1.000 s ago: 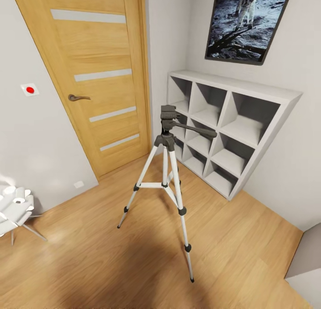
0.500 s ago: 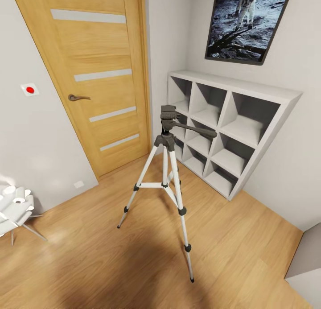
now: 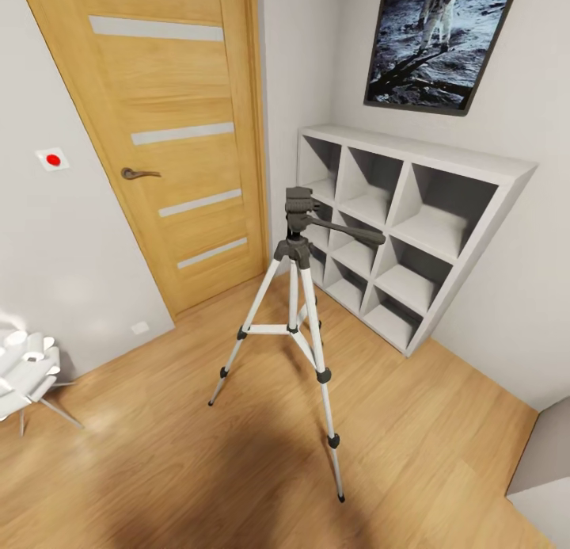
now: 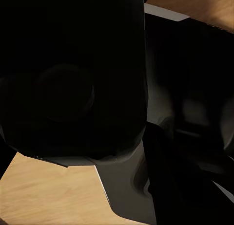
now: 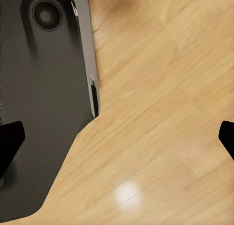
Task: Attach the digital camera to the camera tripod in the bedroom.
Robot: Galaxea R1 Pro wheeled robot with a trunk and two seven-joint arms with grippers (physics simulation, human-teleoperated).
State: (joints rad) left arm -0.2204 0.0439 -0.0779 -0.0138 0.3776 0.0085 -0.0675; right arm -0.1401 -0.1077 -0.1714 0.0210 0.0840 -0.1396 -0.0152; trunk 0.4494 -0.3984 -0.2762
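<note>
Tripod (image 3: 297,311) stands on the plank floor (image 3: 158,454) with its three silver legs spread, just in front of the white shelves (image 3: 412,216) and to the right of the wooden door (image 3: 170,129). Its dark head sits bare on top, the pan handle pointing toward the shelves — no camera on it yet.

The left wrist view is almost wholly dark: a black bulk sits close before the lens, perhaps the camera, though I cannot tell, nor whether that gripper is closed. The right gripper (image 5: 117,137) has its fingertips wide apart over the floor and a dark grey object, holding nothing.

Judging by this, the approach step is in hand. Next the robot needs to close on the tripod — then bring the camera down squarely onto the head.
</note>
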